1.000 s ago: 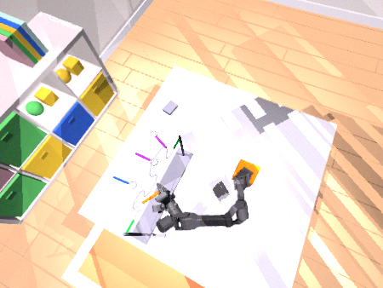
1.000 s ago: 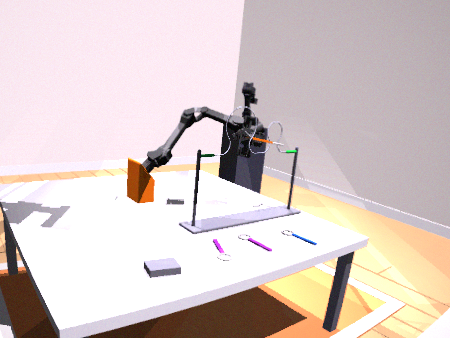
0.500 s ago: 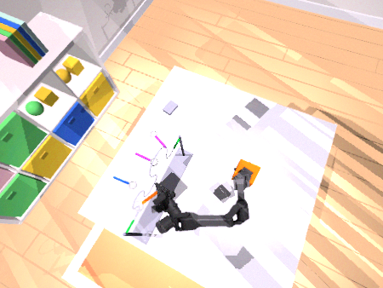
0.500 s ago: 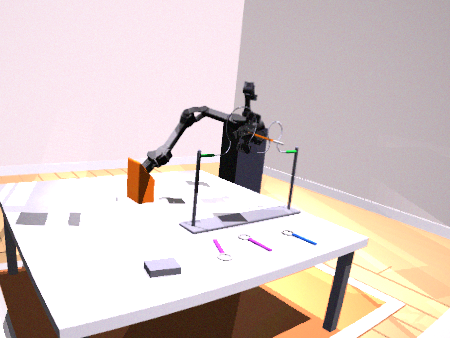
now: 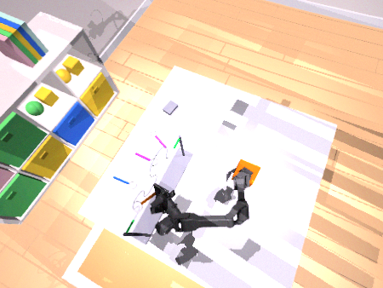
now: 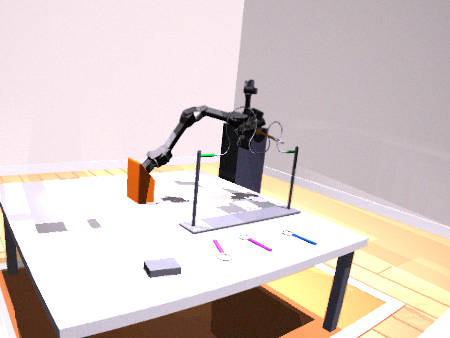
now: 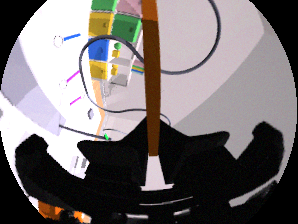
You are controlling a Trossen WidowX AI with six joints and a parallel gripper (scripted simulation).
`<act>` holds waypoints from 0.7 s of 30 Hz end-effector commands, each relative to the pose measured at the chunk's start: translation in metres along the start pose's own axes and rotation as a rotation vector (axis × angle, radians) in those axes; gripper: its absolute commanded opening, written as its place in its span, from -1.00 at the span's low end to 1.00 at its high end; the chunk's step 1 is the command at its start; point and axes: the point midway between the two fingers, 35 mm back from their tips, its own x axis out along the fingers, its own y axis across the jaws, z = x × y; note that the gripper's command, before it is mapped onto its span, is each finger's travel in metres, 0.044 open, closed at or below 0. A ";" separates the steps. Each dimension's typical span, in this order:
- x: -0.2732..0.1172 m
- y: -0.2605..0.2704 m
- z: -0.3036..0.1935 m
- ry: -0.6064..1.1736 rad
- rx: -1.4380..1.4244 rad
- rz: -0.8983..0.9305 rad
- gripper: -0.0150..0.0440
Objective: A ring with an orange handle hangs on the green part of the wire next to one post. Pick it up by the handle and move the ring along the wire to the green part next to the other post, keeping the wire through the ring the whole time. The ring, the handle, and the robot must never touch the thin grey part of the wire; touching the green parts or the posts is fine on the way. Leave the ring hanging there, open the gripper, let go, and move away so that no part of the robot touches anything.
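My gripper (image 5: pixel 156 193) (image 6: pixel 254 130) (image 7: pixel 150 117) is shut on the orange handle (image 5: pixel 149 198) (image 6: pixel 269 134) (image 7: pixel 151 75), high above the stand's base (image 5: pixel 180 166) (image 6: pixel 240 219). The handle points away from the fingers. Its ring is beyond the top edge of the wrist view and too small in the top and exterior views to tell how the wire passes it. The curly grey wire (image 6: pixel 228 142) (image 7: pixel 192 68) runs between green parts at the near-blue-stick post (image 5: pixel 137 234) (image 6: pixel 293 180) and the other post (image 5: pixel 181 146) (image 6: pixel 196 190). The handle's outer end is nearer the first.
A blue-handled ring (image 5: pixel 121 180) (image 6: pixel 304 239) and two magenta-handled rings lie beside the stand. A grey block (image 5: pixel 170 107) (image 6: pixel 162 267) lies farther along. An orange block (image 5: pixel 254 169) (image 6: pixel 135 180) stands at the arm's base. Wire loops pass close to my fingers in the top and exterior views.
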 end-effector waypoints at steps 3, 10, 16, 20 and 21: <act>-0.002 -0.014 0.000 0.005 -0.040 -0.032 -1.00; -0.003 -0.022 0.001 0.006 -0.049 -0.034 -1.00; -0.003 -0.023 0.002 0.006 -0.011 -0.010 -1.00; -0.003 -0.021 0.002 0.005 0.026 0.013 -1.00; -0.003 -0.020 0.002 0.005 0.039 0.020 -1.00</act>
